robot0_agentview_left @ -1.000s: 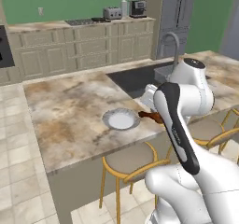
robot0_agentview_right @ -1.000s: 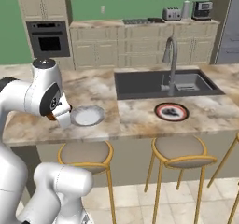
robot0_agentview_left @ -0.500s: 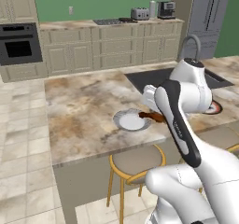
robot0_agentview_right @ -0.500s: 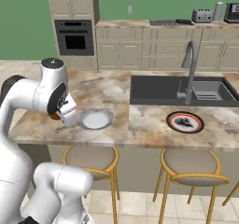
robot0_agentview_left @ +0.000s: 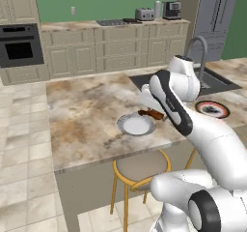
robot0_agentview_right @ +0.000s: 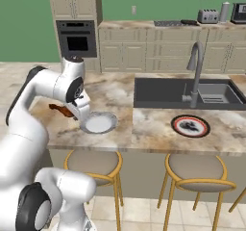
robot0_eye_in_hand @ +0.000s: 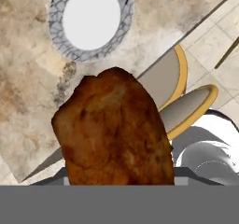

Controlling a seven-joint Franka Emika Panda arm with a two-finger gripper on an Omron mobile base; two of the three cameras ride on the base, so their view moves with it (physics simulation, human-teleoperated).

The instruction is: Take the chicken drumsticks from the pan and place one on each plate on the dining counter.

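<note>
Reddish-brown and glossy, that drumstick (robot0_eye_in_hand: 114, 129) is pinched tight in the gripper (robot0_agentview_left: 150, 111) right now, sticking out sideways from the fingers and held up off the stone, just beside the grey-white plate (robot0_agentview_left: 136, 124). From the other side you can see the meat (robot0_agentview_right: 61, 110) poking out behind the wrist, with the same plate (robot0_agentview_right: 98, 122) sitting near the front edge of the dining counter (robot0_agentview_right: 120, 93). Looking down along the hand, the chicken hangs over the counter edge, and the plate (robot0_eye_in_hand: 91, 20) with its crackled grey rim lies a bit off from it on the marbled top, nothing on it so far.

Further along, in front of the dark sink (robot0_agentview_right: 180, 93) and its tall faucet (robot0_agentview_right: 194, 71), there's the second plate (robot0_agentview_right: 190, 126), white with a dark red rim and some dark pattern in the middle. Can't make out what that dark stuff is. Tan stools (robot0_agentview_right: 93, 161) are tucked under the counter's front edge.
</note>
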